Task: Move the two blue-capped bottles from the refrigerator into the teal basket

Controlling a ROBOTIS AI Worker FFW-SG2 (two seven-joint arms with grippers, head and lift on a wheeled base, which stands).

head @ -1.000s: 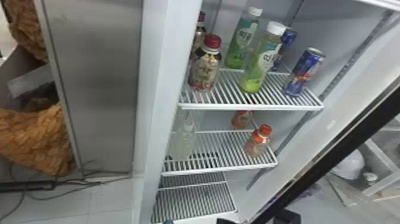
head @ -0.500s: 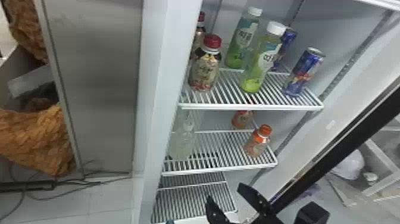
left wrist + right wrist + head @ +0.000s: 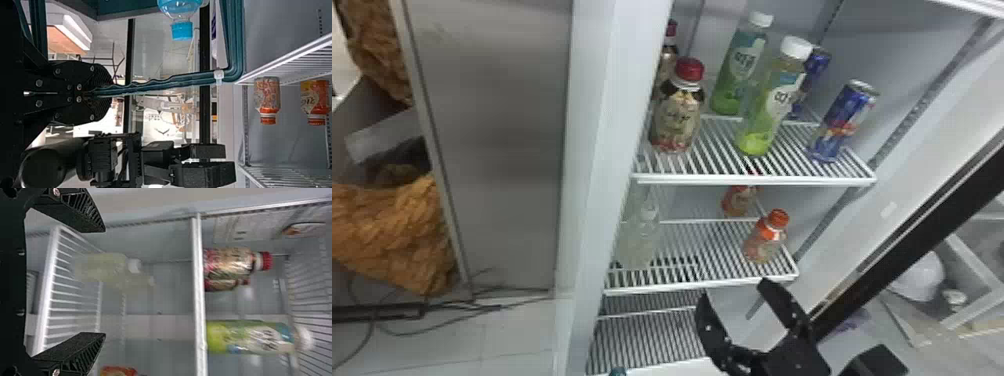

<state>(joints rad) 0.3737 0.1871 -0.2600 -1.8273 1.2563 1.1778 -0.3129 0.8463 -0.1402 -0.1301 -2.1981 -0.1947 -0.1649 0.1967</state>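
Note:
In the head view my right gripper point(image 3: 734, 291) stands open before the fridge, below the front edge of the middle shelf; nothing is between its fingers. The right wrist view has this gripper point(image 3: 103, 282) spread, a cloudy, white-capped bottle point(image 3: 100, 265) standing on a shelf beyond it. My left gripper point(image 3: 100, 93) is shut on the rim of the teal basket point(image 3: 237, 39) in the left wrist view. A clear bottle with a blue cap point(image 3: 182, 30) is beside that rim. A bit of teal point(image 3: 618, 371) shows at the head view's bottom edge.
Red-capped bottles point(image 3: 678, 112), green bottles point(image 3: 766, 102) and blue cans point(image 3: 843, 122) fill the upper shelf point(image 3: 757, 180). Orange-capped bottles point(image 3: 766, 239) and clear bottles point(image 3: 638, 237) stand on the middle shelf point(image 3: 702, 285). The dark-edged door point(image 3: 932, 212) is at right.
My right gripper has come in from the head view's bottom edge and risen toward the middle shelf. The bottles on the shelves have kept their places.

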